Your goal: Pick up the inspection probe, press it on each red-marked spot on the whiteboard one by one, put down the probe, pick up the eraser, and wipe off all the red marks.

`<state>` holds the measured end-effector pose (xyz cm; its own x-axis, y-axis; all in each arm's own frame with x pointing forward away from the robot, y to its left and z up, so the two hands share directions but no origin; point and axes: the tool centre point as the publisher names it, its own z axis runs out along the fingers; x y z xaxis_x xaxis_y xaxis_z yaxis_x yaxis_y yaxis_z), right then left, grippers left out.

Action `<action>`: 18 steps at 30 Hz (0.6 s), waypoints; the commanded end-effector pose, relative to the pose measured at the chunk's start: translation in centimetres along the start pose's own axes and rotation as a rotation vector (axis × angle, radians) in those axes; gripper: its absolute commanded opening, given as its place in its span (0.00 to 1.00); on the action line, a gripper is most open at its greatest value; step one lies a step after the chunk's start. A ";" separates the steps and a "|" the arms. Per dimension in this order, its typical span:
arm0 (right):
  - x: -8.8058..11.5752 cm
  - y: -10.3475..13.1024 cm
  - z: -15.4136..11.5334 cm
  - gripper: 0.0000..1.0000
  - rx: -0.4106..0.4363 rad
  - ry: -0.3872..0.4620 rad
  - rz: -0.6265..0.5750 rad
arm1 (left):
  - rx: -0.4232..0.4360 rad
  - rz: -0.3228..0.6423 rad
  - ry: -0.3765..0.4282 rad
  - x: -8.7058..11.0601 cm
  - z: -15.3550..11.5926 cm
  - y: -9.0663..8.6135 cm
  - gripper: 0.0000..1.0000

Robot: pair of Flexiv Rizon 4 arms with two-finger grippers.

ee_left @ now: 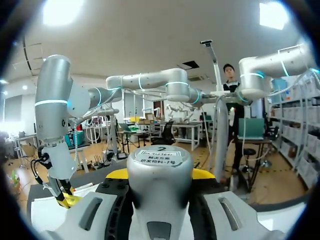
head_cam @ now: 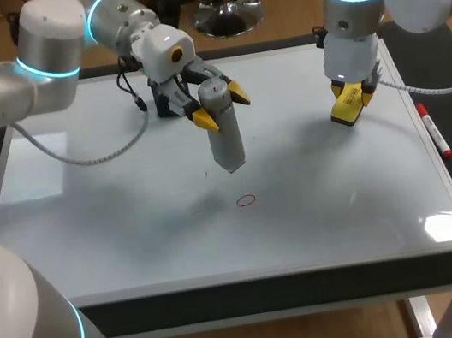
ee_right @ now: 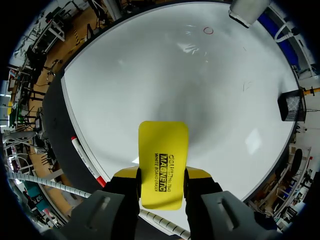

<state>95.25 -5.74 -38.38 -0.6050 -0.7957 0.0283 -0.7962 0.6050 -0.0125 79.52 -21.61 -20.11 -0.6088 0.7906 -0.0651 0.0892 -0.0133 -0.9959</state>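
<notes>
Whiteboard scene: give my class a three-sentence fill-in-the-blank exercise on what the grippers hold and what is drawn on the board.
The left gripper is shut on the grey ____.
The right gripper is shut on the yellow ____.
The circle drawn on the whiteboard is coloured ____.
Missing words: probe, eraser, red.

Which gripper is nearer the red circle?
Left. The left gripper, holding the probe, is close beside the circle; the right gripper, with the eraser, is farther off to the right.
</notes>
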 end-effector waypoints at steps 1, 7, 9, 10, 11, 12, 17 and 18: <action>0.0 -0.1 -0.1 0.00 0.001 0.003 -0.002 | 0.004 0.004 -0.077 0.2 0.8 0.6 0.00; 0.0 -0.1 -0.1 0.00 0.001 0.003 -0.002 | 0.006 -0.013 -0.023 0.5 0.9 1.8 0.00; 0.0 -0.1 -0.1 0.00 0.001 0.003 -0.002 | 0.014 -0.014 -0.014 0.5 0.8 2.1 0.00; 0.0 -0.1 -0.1 0.00 0.001 0.003 -0.002 | 0.014 -0.011 -0.004 0.5 0.8 2.3 0.00; 0.0 -0.1 -0.1 0.00 0.001 0.003 -0.002 | 0.017 -0.012 0.002 0.5 0.8 2.5 0.00; 0.0 -0.1 -0.1 0.00 0.001 0.003 -0.002 | 0.022 -0.011 0.015 0.4 0.9 2.7 0.00; 0.0 -0.1 -0.1 0.00 0.001 0.003 -0.002 | 0.023 -0.015 0.054 0.1 1.3 3.8 0.00; 0.0 -0.1 -0.1 0.00 0.001 0.003 -0.002 | 0.027 -0.014 0.059 0.0 1.4 3.9 0.00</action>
<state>95.25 -5.74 -38.38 -0.6050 -0.7957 0.0282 -0.7962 0.6049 -0.0127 77.93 -21.83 -23.46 -0.6009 0.7978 -0.0492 0.0761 -0.0041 -0.9971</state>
